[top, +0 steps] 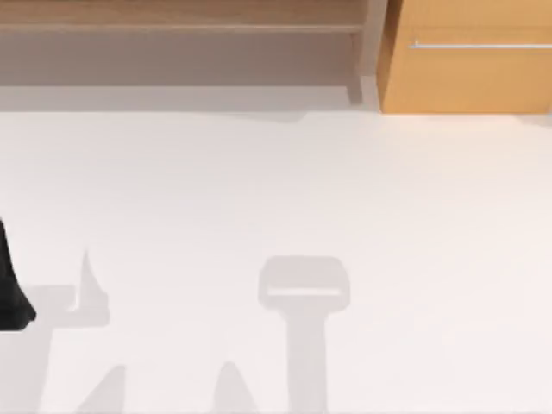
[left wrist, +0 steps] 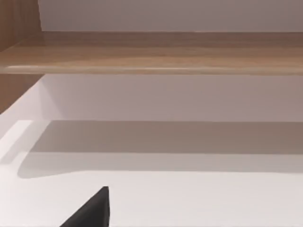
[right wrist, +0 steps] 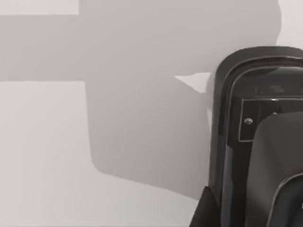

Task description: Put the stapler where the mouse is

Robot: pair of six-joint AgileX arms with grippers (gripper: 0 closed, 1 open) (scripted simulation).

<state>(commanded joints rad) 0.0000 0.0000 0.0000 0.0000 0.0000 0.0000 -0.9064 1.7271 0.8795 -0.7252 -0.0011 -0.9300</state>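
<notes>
One dark left arm part (top: 12,293) seen at table's (top: 345,190) left edge; stapler (right wrist: 258,142) seen in right wrist view; pincer states cannot be told.

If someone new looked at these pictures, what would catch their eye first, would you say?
Probably the wide white table, crossed by grey shadows near its front edge in the top view. Next, the wooden shelf and orange-wood cabinet along the back. A dark part of the left arm sits at the table's left edge, and the right wrist view has a glossy black object close up.
</notes>
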